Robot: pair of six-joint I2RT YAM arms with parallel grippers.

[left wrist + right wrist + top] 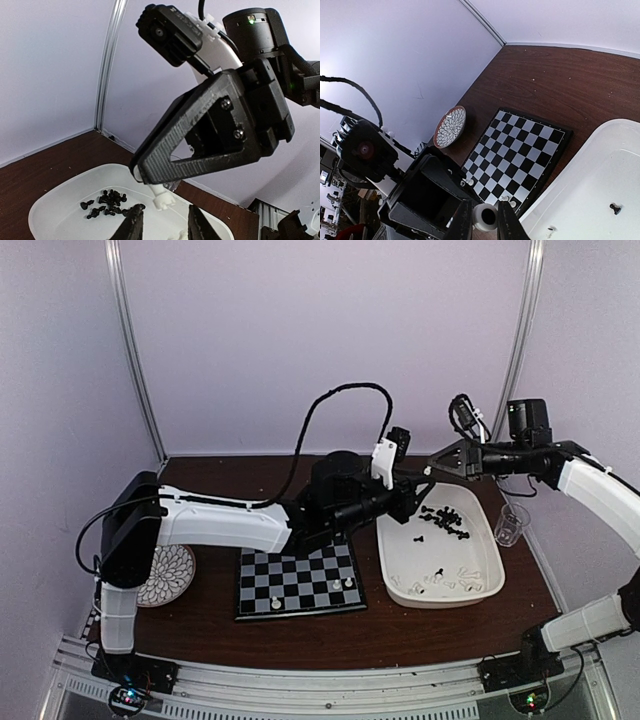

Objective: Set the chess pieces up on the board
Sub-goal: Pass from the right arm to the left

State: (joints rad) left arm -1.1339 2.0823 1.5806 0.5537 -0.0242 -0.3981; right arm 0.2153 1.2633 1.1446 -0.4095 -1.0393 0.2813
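My right gripper (484,223) is shut on a white chess piece (484,214), held in the air above the left end of the white tray (497,580). In the left wrist view that piece (163,196) hangs from the right gripper's tip (142,174). Just below it, my left gripper (165,227) stands open, its fingers apart and off the piece. The two grippers meet tip to tip, left (412,496) and right (432,470). The board (300,585) lies front centre with three white pieces (335,587) on its near rows. Black pieces (445,520) and white ones (450,580) lie in the tray.
A round patterned plate (165,575) sits left of the board, under the left arm's shoulder. A clear plastic cup (510,525) stands right of the tray. The left arm stretches across the board's far edge. Walls close the back and both sides.
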